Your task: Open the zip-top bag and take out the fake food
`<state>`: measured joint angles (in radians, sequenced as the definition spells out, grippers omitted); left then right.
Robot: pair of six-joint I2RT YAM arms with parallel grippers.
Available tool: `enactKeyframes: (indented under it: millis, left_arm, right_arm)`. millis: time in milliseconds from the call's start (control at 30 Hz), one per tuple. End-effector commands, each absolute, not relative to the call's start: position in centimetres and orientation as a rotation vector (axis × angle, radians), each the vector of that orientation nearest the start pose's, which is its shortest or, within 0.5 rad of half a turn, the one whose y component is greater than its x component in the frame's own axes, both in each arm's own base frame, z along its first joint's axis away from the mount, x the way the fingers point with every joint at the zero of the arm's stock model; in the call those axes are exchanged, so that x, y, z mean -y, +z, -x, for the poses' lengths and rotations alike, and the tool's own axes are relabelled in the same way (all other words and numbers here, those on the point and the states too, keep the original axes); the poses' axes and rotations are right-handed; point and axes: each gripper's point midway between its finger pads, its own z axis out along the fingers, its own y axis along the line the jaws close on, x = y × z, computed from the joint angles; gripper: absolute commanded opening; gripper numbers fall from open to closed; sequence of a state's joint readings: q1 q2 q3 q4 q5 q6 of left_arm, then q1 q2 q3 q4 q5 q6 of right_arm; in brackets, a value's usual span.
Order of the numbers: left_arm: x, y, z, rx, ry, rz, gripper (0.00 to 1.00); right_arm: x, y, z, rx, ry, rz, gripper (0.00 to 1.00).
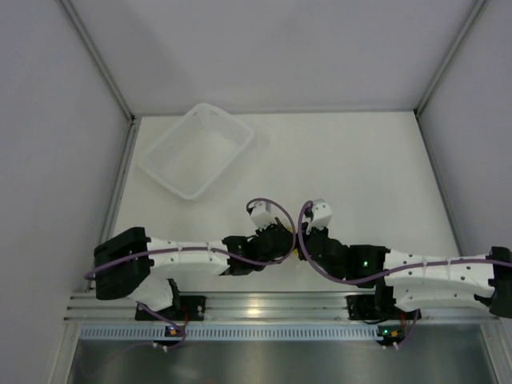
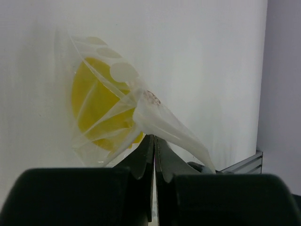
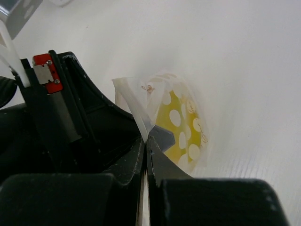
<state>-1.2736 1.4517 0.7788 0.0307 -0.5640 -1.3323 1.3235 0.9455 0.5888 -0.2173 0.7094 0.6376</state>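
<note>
The zip-top bag (image 2: pixel 117 101) is a clear pouch with white dots, held up between both grippers near the table's front middle. The yellow fake food (image 2: pixel 96 110) sits inside it and also shows in the right wrist view (image 3: pixel 176 127). My left gripper (image 2: pixel 154 139) is shut on the bag's top edge. My right gripper (image 3: pixel 146 139) is shut on the opposite flap of the bag (image 3: pixel 141 101), facing the left gripper's black body. In the top view the two grippers (image 1: pixel 294 244) meet tip to tip, with only a sliver of yellow (image 1: pixel 297 250) visible between them.
A translucent white basket tray (image 1: pixel 196 149) stands at the back left of the white table. White walls enclose the table on three sides. An aluminium rail (image 1: pixel 264 308) runs along the near edge under the arm bases.
</note>
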Motion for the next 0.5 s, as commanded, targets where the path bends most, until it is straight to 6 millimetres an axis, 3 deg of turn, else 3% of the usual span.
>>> enactKeyframes:
  millis: [0,133,300,467]
  left_arm:
    - [40.8,14.4,-17.9,-2.134,-1.122,0.532,0.03]
    - [40.6,12.7,-18.8,-2.115,-1.057,0.567,0.05]
    - [40.3,13.0,-19.4,-2.089,-1.011,0.534,0.1]
    - [39.2,12.4,-19.6,-2.093,-0.946,0.524,0.23]
  right_arm:
    - [-27.8,17.0,-16.0,-1.96,0.661,0.241,0.0]
    - [-27.9,16.5,-15.8,-1.964,0.665,0.247,0.0]
    - [-26.4,15.3,-16.1,-1.985,0.598,0.227,0.0]
    - [-24.9,14.6,-16.3,-1.993,0.535,0.203,0.0]
